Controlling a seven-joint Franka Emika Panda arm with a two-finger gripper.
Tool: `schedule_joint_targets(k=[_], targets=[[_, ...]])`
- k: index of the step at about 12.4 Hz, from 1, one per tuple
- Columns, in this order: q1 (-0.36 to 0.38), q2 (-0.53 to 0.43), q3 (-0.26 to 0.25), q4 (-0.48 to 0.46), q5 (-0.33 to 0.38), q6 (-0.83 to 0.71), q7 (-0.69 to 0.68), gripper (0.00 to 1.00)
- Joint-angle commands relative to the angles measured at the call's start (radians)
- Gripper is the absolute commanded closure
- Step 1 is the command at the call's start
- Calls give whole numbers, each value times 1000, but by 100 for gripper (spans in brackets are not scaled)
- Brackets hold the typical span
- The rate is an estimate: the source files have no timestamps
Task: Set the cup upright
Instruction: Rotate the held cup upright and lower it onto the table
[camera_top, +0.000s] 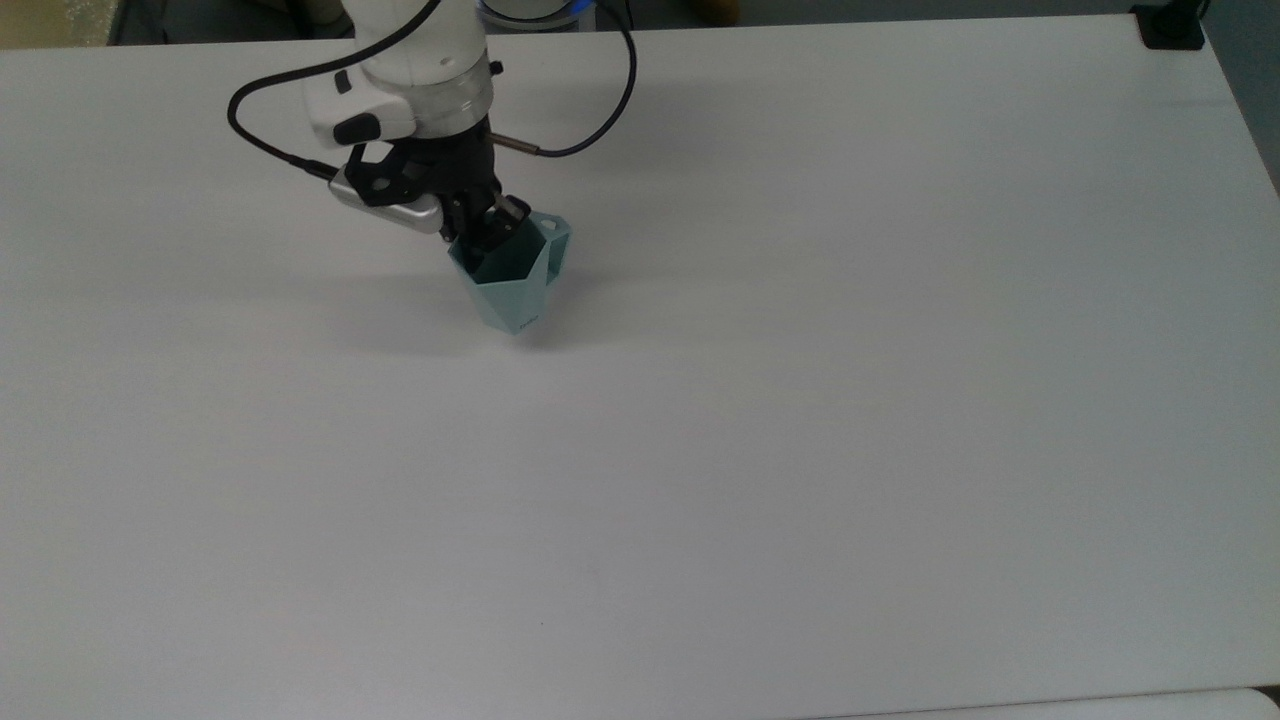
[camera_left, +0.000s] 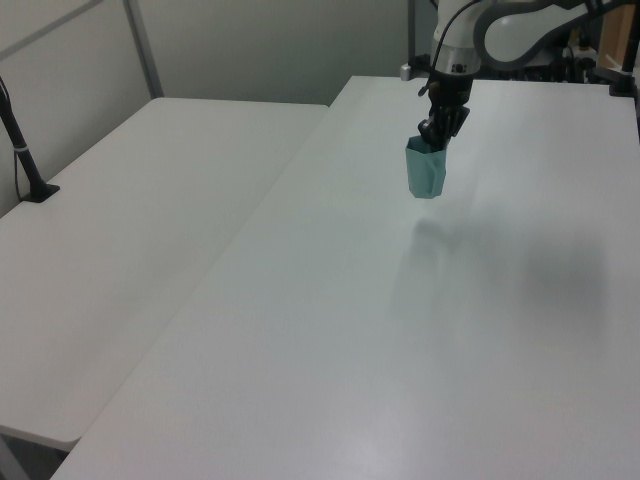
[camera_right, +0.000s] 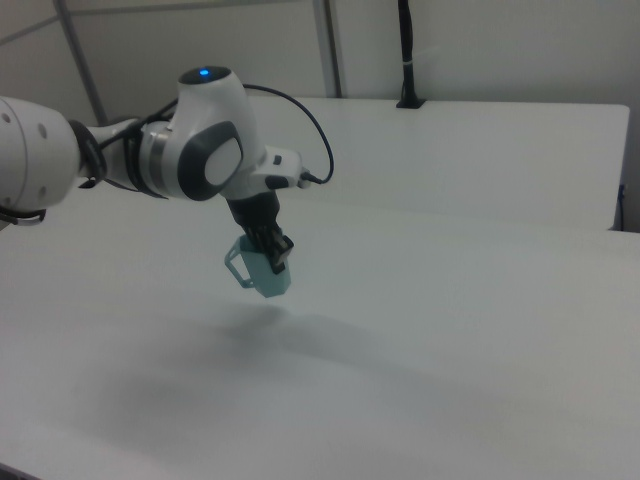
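Between fingers (camera_top: 487, 228): cup (camera_top: 512, 283), mouth-up.

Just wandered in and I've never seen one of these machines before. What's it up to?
A robot arm's gripper is pinching the rim of a small teal cup, one finger inside it. The cup hangs mouth-up, slightly tilted, just above a white table, its shadow underneath. It looks about to set the cup down upright.

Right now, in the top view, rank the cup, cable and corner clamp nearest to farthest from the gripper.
1. Cup, held by the gripper.
2. Cable, just to the top view's right.
3. Clamp, far corner, the top view's upper right.
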Motion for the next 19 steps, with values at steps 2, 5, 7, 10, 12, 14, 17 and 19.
schedule_joint_targets(k=[2,5,7,10,12,14,17,19], targets=[[-7,25,10,-29,29,46,-21,100],[-7,35,10,-32,29,48,-22,100],[-6,50,10,-35,29,52,-24,100],[0,64,12,-33,29,52,-22,100],[2,79,13,-29,29,52,-22,100],[1,81,13,-27,29,52,-22,100],[-6,76,13,-26,31,40,-16,43],[-3,59,13,-24,29,28,-24,14]])
